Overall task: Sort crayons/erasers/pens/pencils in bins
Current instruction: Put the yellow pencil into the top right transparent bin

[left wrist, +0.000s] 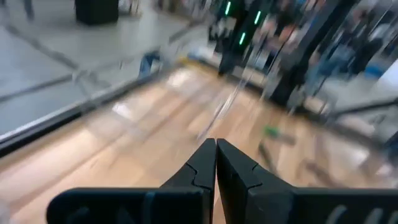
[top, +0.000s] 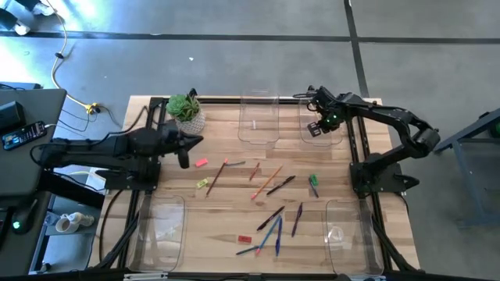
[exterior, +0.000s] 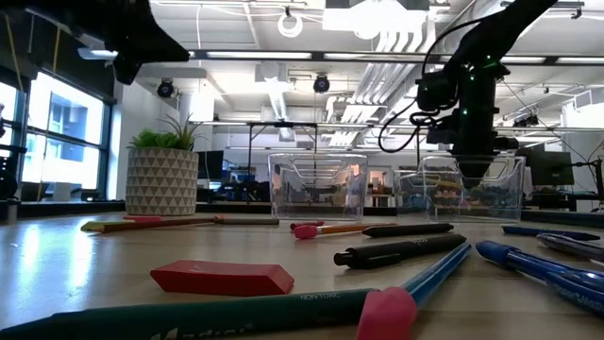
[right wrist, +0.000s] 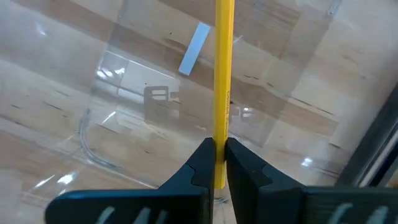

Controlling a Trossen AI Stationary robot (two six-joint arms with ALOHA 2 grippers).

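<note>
Your right hand (right wrist: 216, 163) grips a yellow pencil (right wrist: 223, 74) over the far clear plastic bin (right wrist: 205, 93); most sticks near it remain unsorted; left hand (left wrist: 216, 163) closed, empty.

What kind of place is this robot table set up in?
Probably an open-plan office or lab workspace: exposed ceiling ducts and strip lights overhead, desks with monitors behind the wooden table, and a polished concrete floor around it.

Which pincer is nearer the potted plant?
Left: the left pincer sits just below the potted plant; the right pincer hovers over a far bin.
</note>
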